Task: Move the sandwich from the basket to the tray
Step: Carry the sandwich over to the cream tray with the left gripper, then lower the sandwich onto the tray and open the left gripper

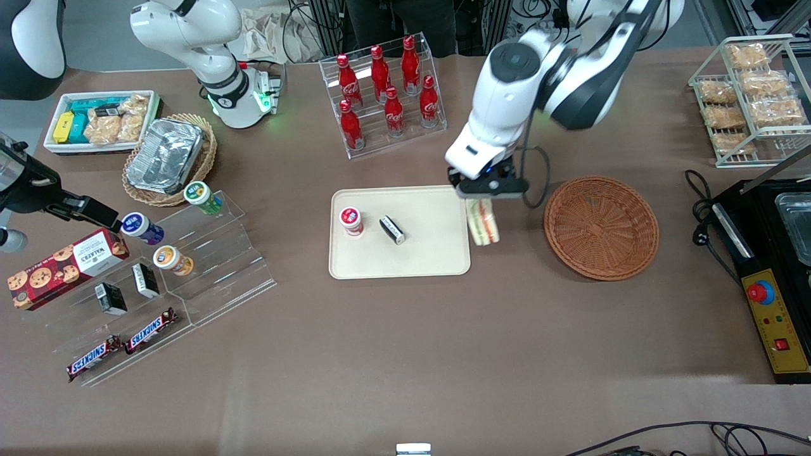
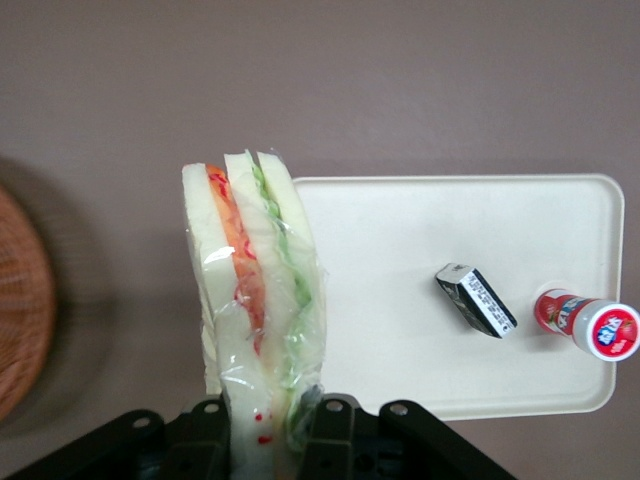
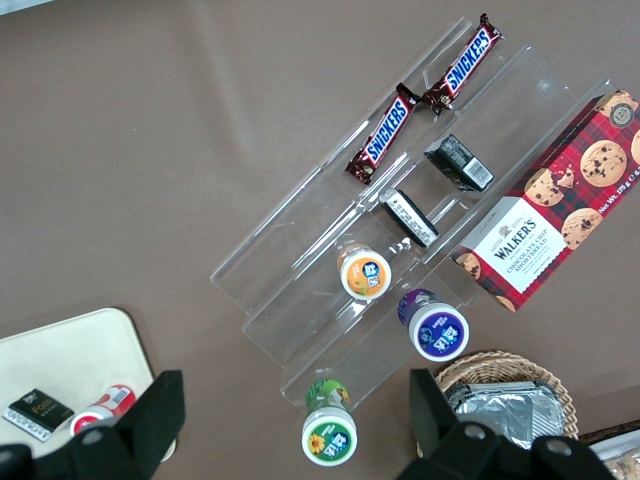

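Where the front view looks down on the desk, the pincer hangs clamped on the sandwich, which dangles below it over the tray edge, the basket just beside. In the left wrist view, the pincer fingers squeeze the wrapped sandwich at its base, with the tray under it and the basket off to one side.

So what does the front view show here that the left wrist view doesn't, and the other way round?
Only the front view shows the whole basket, now empty, the arm above the gripper, and the Coke bottles, farther from the camera than the tray. Only the left wrist view shows the sandwich's plastic wrap, and the fingers shut on it. Both show the sandwich held over the tray's edge nearest the basket, plus the tray's black packet and red-capped cup.
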Tool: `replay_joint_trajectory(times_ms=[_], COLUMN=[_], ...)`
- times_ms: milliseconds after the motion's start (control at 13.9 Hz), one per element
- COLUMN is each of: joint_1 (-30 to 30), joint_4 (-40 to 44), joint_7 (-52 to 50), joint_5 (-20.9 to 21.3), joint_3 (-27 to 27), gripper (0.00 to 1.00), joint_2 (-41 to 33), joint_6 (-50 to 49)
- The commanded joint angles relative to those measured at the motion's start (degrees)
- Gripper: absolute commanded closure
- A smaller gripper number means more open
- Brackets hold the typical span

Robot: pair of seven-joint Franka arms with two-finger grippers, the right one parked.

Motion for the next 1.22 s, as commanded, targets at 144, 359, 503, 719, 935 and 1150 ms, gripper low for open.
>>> replay_joint_trajectory(times_ms=[144, 359, 503, 719, 935, 1150], joint_1=[-3.19, -3.72, -5.12, -7.58, -7.76, -7.50], joint_4=[-4.55, -4.46, -4.28, -4.46, -4.46, -4.46], joint_7=[-0.94, -1.12, -2.78, -4.02, -3.93, -3.76], joint_5=[3.76, 6.73, 8.68, 9.83, 9.91, 9.91], joint_3=[0.62, 0.62, 0.79, 3.68, 4.04, 4.05], gripper=[1.00, 1.00, 1.00, 1.00, 1.00, 0.18], joint_2=[6.29, 12.26, 15.69, 17.99, 18.52, 18.52], joint_6=[11.27, 14.17, 17.15, 20.95, 20.95, 20.95])
